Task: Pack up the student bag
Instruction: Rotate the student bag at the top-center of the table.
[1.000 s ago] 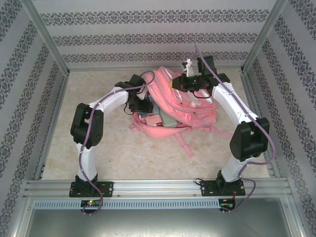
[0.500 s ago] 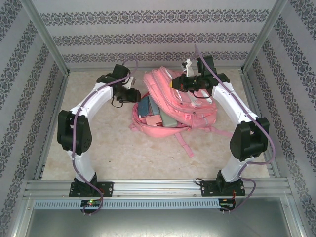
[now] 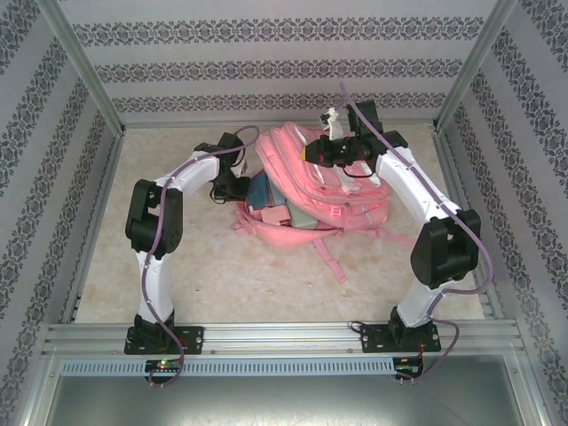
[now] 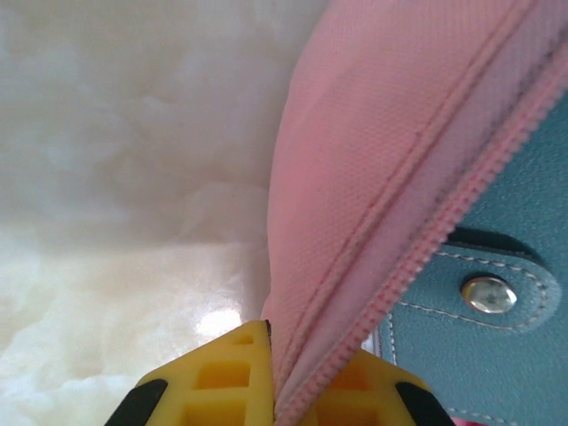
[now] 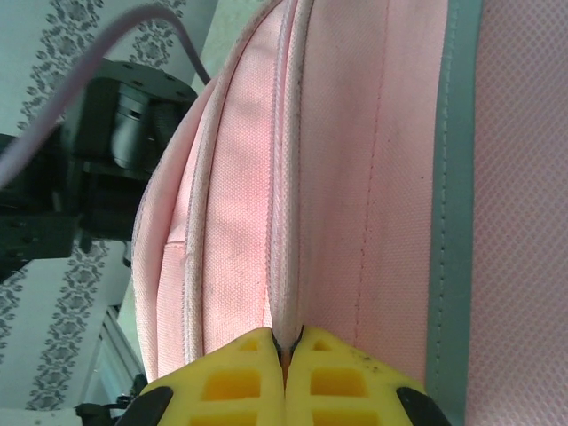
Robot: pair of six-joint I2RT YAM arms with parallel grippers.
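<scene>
Soft, even, bright light fills the top external view, and shadows are faint. At the left wrist the tabletop (image 4: 89, 311) is blown out and blurred, with one glare spot, while the weave of the student bag (image 4: 355, 160) is crisp. At the right wrist the wallpaper (image 5: 62, 44) is soft.

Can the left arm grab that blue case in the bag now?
Probably not yet: the left gripper is shut on the zip edge of the student bag. The blue case lies uncovered beside it.

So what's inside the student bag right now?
The student bag lies open. Inside you can see a teal case with a metal snap, a pink box and a grey-green item. Anything deeper is hidden under them and the bag's folded-over top.
</scene>
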